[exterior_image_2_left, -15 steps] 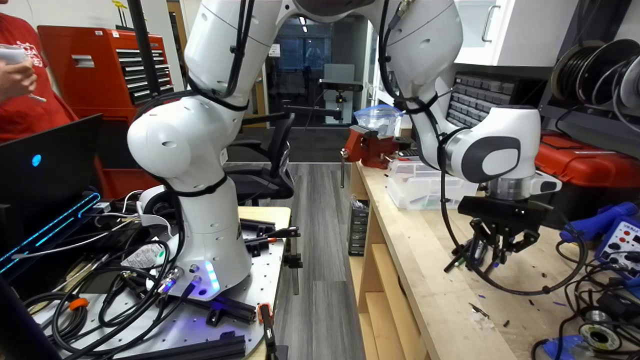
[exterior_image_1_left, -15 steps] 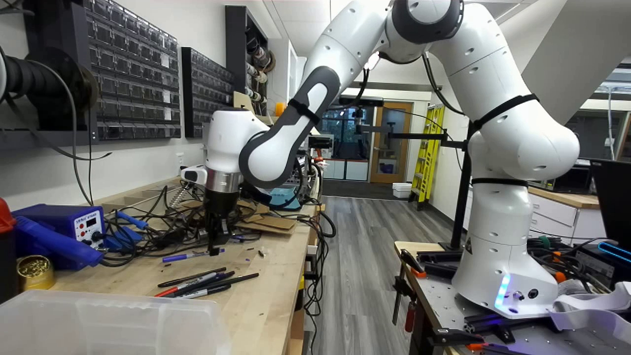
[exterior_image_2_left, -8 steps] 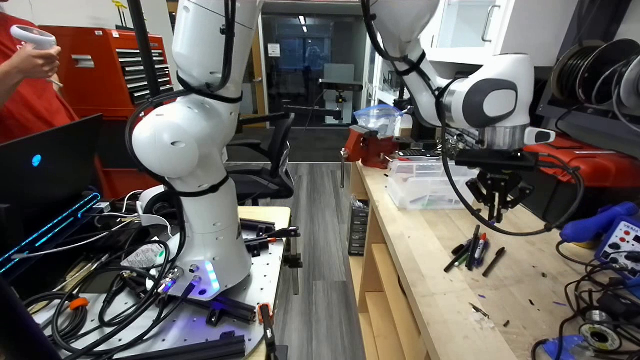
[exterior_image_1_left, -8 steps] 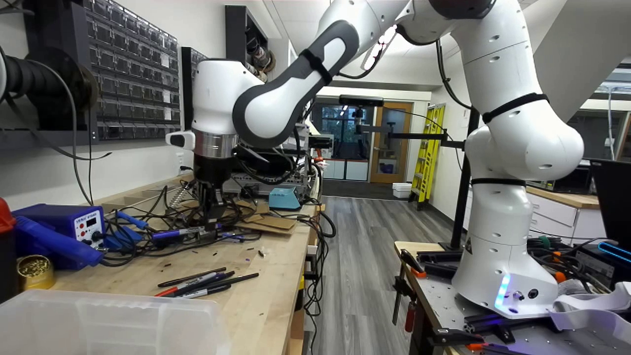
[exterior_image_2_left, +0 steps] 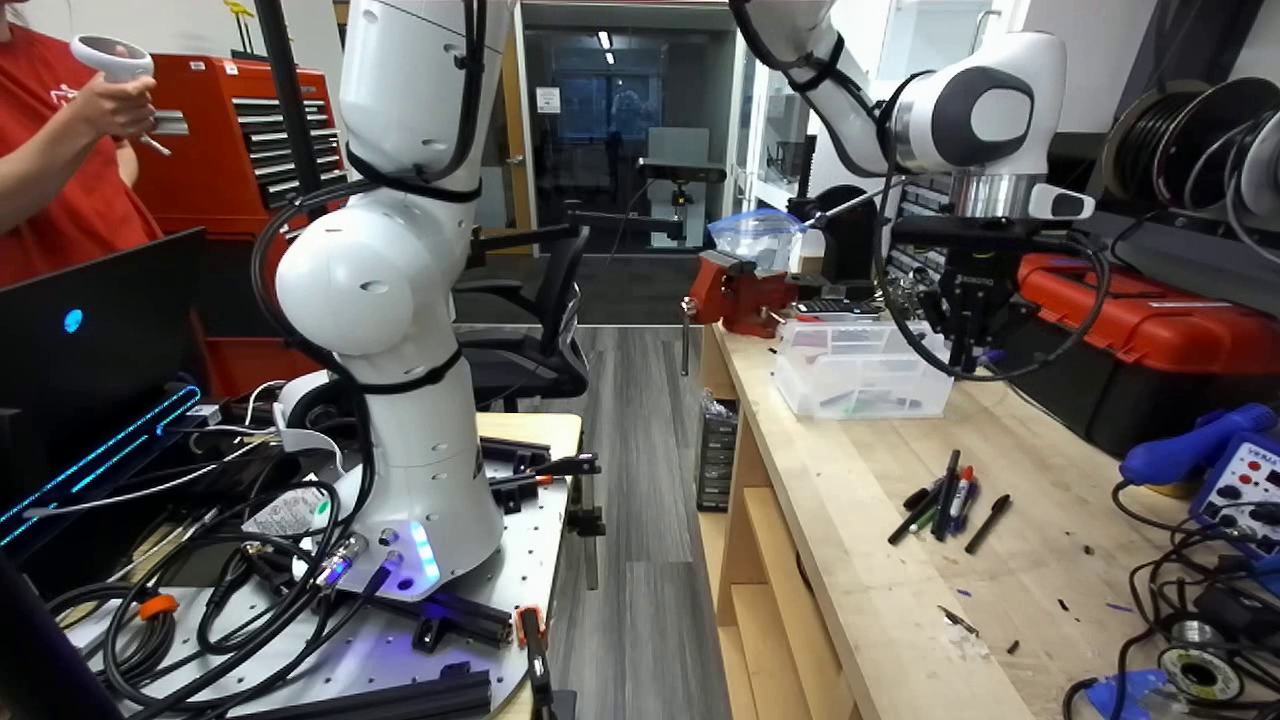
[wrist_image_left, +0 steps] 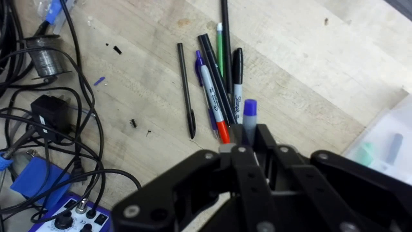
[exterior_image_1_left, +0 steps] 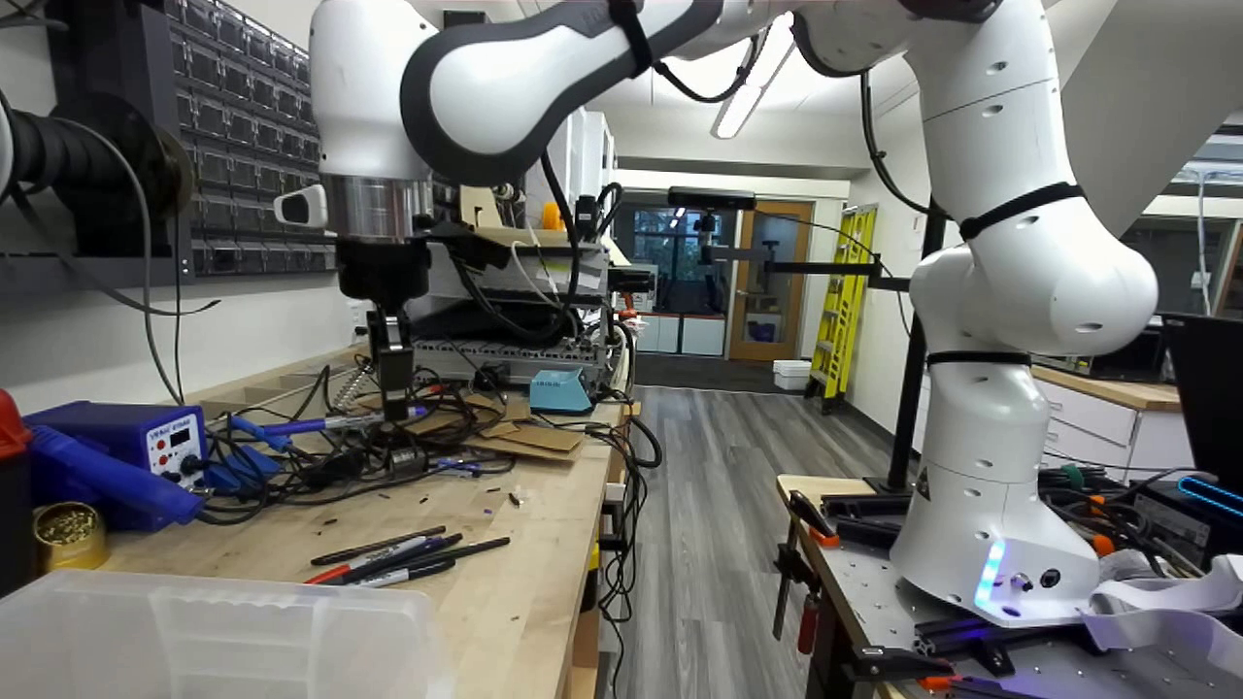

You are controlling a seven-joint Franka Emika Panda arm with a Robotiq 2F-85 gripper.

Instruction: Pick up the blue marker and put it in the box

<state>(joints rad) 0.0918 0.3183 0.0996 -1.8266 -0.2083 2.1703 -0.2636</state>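
The blue marker [wrist_image_left: 250, 111] is pinched between the fingertips of my gripper [wrist_image_left: 251, 133] in the wrist view. It has a blue end and a grey body; its lower part is hidden between the fingers. In an exterior view the marker [exterior_image_1_left: 335, 422] lies roughly level across the fingertips [exterior_image_1_left: 395, 413], raised above the table. In an exterior view only a small blue end [exterior_image_2_left: 993, 355] shows beside the fingertips [exterior_image_2_left: 963, 360]. The box, a whitish translucent bin [exterior_image_1_left: 223, 612], stands apart from the gripper. It shows in an exterior view [exterior_image_2_left: 860, 375] and partly at the wrist view's right edge [wrist_image_left: 383, 145].
Several pens and markers [wrist_image_left: 212, 87] lie in a group on the wooden table [exterior_image_2_left: 900, 530]. Tangled black cables [exterior_image_1_left: 320, 466] and a blue soldering station [exterior_image_1_left: 146, 437] lie along the wall side. A red and black toolbox [exterior_image_2_left: 1150, 340] stands near the gripper.
My gripper has risen from just above the table, carrying the blue marker up with it. The fingers stay shut on it. The box and the loose pens have not moved.
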